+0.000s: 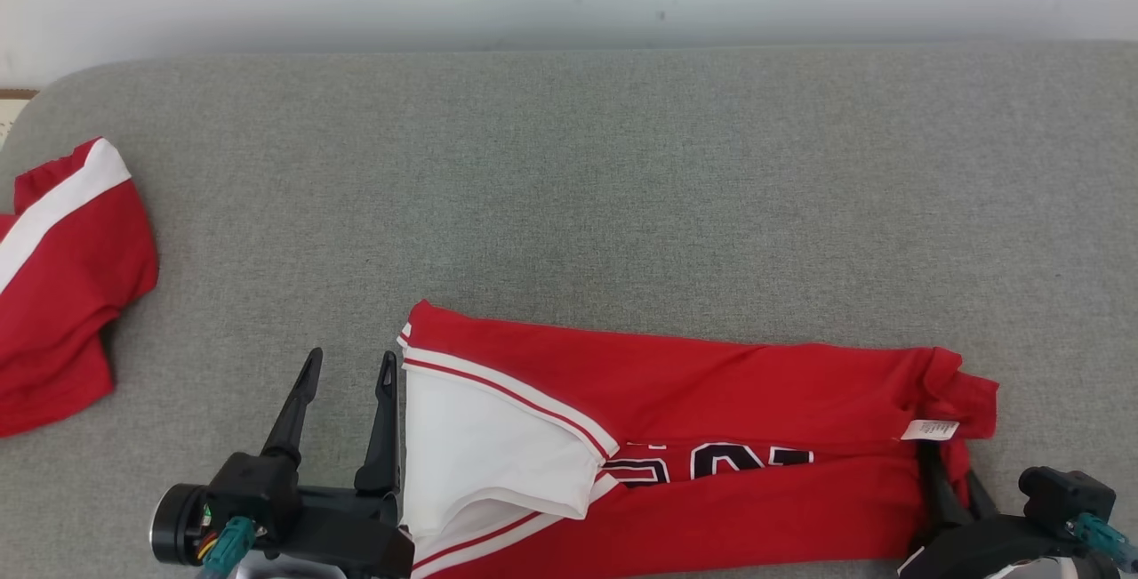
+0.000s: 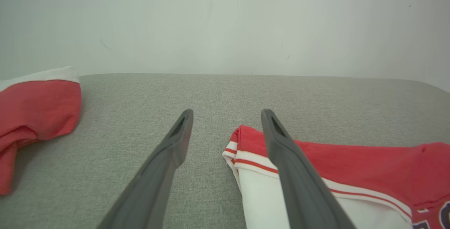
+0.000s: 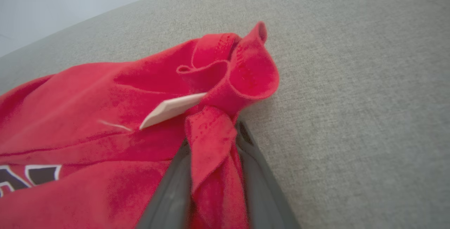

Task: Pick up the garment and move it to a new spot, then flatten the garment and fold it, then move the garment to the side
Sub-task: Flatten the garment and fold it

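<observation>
The shirt (image 1: 711,383) lies folded lengthwise along the front edge of the bench (image 1: 622,161), so the folding step appears to be in hand. The right gripper (image 3: 212,141) pinches the shirt's right end, and the left gripper (image 1: 348,365) stands open just beside its left end. The next move likely calls for the right gripper to tighten on its end and draw the shirt to the right.

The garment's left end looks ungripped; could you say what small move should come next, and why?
Probably tighten the right jaws on the garment's right end and draw it right: they already pinch it there, while the left jaws stand open beside the other end.
</observation>
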{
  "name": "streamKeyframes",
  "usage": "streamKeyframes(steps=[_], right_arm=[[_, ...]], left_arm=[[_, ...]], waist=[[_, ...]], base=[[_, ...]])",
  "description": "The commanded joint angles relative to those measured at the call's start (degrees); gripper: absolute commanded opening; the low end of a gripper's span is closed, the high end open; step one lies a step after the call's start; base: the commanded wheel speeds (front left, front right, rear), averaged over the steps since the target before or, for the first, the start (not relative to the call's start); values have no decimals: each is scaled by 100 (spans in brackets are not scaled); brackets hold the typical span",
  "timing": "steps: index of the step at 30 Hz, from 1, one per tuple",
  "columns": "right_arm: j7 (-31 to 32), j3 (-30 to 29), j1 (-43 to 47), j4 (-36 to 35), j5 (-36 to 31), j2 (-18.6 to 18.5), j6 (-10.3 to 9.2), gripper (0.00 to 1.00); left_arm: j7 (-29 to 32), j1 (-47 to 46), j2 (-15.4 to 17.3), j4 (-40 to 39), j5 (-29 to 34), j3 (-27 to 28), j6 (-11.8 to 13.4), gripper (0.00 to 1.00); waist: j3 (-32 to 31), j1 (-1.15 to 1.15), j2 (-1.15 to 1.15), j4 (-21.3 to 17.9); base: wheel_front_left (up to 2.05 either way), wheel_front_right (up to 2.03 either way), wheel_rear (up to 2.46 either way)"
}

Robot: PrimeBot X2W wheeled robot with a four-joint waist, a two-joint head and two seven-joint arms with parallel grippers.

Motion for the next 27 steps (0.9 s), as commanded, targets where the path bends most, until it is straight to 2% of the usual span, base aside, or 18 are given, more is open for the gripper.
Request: streamKeyframes(steps=[1, 5, 18, 23, 27], right_arm=[[-15, -1, -11, 49, 53, 14, 1, 0], [-36, -272, -73, -34, 124, -122, -3, 0], [-39, -1725, 160, -351, -202, -566, -2, 0], [-40, -1554, 216, -783, -360, -486, -2, 0], [-39, -1196, 421, -1460, -499, -354, -2, 0]], left_arm=[[-18, 8, 11, 21, 46, 37, -18, 100], [-18, -16, 0, 18, 69, 65, -33, 100], [-18, 26, -37, 8, 95, 145, -80, 100], [-18, 58, -35, 12, 94, 203, -85, 100], [-18, 95, -57, 27, 89, 213, -130, 100]], waist=[[-1, -1, 0, -24], [5, -1, 0, -56], [-8, -1, 0, -171], [-55, -1, 0, -248], [-120, -1, 0, -290]], base=[[0, 0, 0], [0, 0, 0], [0, 0, 0], [0, 0, 0], [0, 0, 0]])
